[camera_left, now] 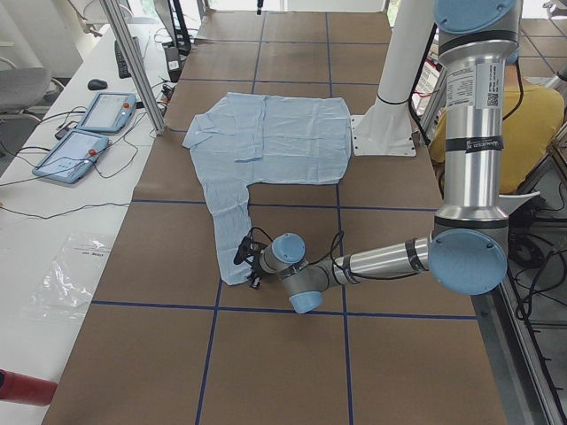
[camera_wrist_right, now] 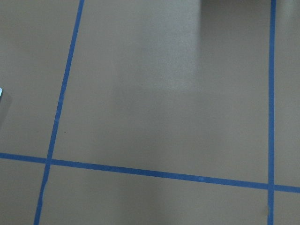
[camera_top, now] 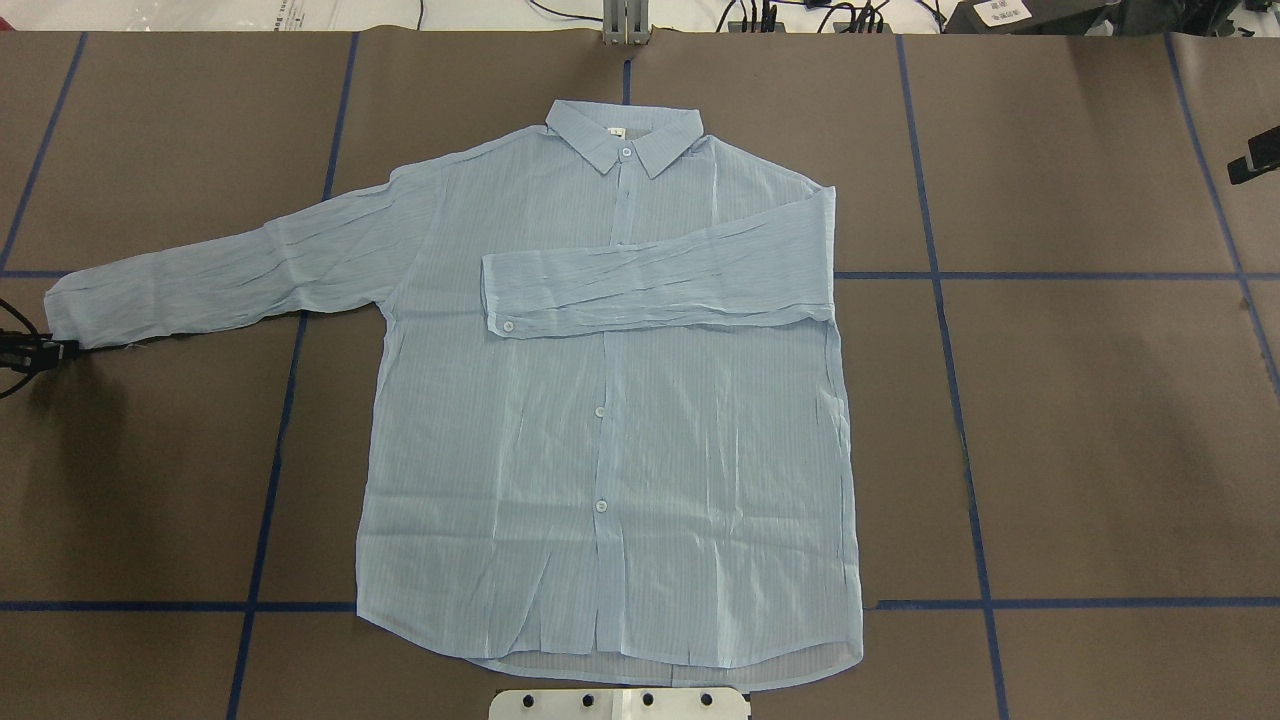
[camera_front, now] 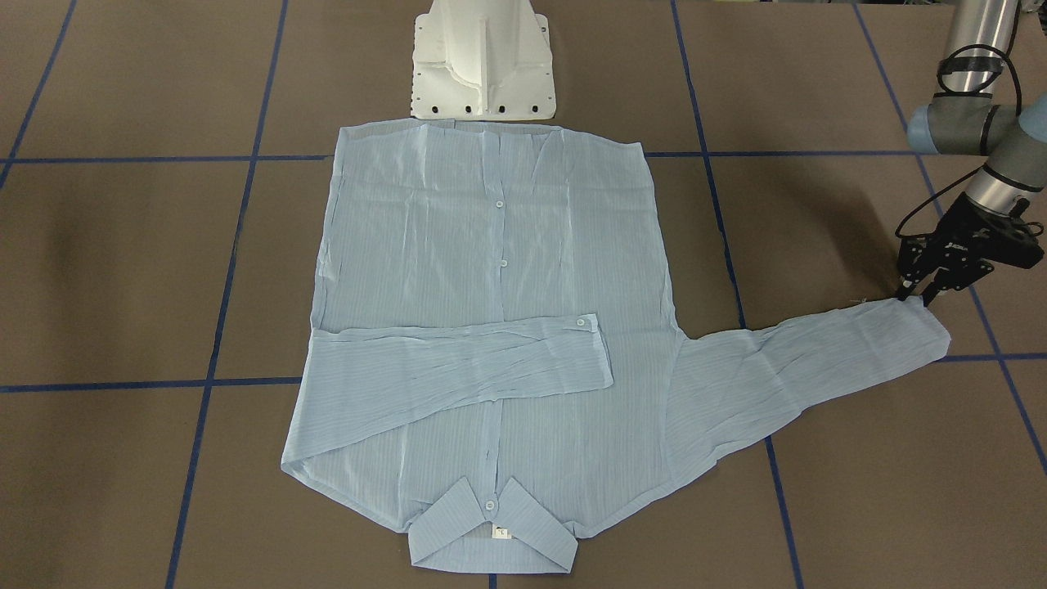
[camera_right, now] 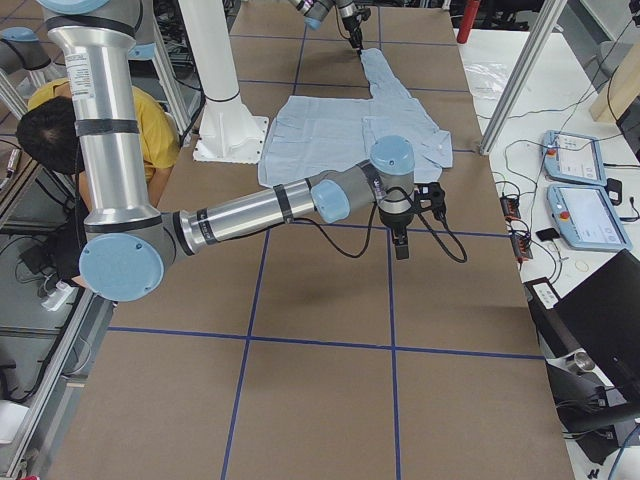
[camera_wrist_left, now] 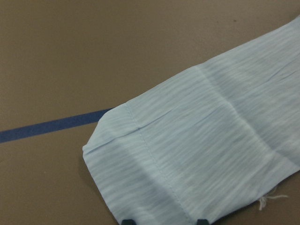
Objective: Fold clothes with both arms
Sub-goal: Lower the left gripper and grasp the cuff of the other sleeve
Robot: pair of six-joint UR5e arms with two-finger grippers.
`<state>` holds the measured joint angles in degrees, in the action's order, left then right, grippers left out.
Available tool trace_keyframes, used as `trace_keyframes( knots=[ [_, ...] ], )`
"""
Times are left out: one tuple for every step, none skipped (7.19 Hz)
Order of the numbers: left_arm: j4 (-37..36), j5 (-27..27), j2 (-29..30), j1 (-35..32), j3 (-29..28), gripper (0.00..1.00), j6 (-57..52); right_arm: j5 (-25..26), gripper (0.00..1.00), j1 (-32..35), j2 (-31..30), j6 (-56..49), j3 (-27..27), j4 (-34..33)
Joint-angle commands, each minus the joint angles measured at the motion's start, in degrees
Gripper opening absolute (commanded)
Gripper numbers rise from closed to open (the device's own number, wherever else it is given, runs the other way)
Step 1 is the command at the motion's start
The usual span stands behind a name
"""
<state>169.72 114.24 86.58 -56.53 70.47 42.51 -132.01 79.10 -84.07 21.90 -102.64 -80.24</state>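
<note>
1. Clearly the left arm (camera_left: 381, 258) was reaching far out. Its upper tube stood upright, its forearm ran low and nearly level over the table (camera_top: 1100, 450), and its wrist was turned twd the end of the shirt's (camera_top: 600, 450) outstretched sleeve (camera_top: 220, 285).
2. Opposite, the right arm (camera_right: 250, 212) stretched out level too. The right gripper (camera_right: 400, 240) pointed straight down over bare table near a tape line (camera_wrist_right: 154, 172), off the folded-sleeve side of the shirt and clear of the cloth.
3. Shirt lay flat, front up and buttoned, with the collar (camera_top: 625, 135) away from the robot and the hem just by the white base (camera_front: 483, 74). The folded sleeve (camera_top: 660, 285) on the robot's right lay across the chest, its end near the button row. The other sleeve ran straight out to the robot's left.
4. Hard to see: the overhead view cut the left gripper (camera_front: 914, 296) off at the frame edge. The left wrist cam showed only two black fingertips (camera_wrist_left: 127, 221) at its bottom edge. The right wrist cam showed just table and tape, no fingers.
5. Left gripper: fingers partly apart, tips down at the edge of the cuff (camera_wrist_left: 140, 154), which lay flat on the table. Cloth sat betw. them.
6. Right gripper: seen small and from the side only, so couldn't tell whether it was spread or closed.
</note>
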Motion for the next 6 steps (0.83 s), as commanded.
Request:
trace_keyframes(
  knots=[
    [0.1,0.8,0.0,-0.1,1.0,0.00,-0.1,0.0,1.00,0.0,0.1,0.1,0.0,0.0],
    [0.0,3.9,0.1,-0.2,2.9,0.00,-0.1,0.0,1.00,0.0,0.1,0.1,0.0,0.0],
    [0.3,5.4,0.1,-1.4,6.7,0.00,-0.2,0.0,1.00,0.0,0.1,0.3,0.0,0.0],
    [0.3,5.6,0.2,-2.8,12.4,0.00,0.3,0.0,1.00,0.0,0.1,0.4,0.0,0.0],
    [-0.3,5.5,1.1,-3.2,16.1,0.00,1.2,-0.1,1.00,0.0,0.1,0.5,0.0,0.0],
    [-1.4,6.0,5.2,-3.1,17.8,0.00,8.7,-0.1,1.00,0.0,0.1,0.7,0.0,0.0]
  ],
)
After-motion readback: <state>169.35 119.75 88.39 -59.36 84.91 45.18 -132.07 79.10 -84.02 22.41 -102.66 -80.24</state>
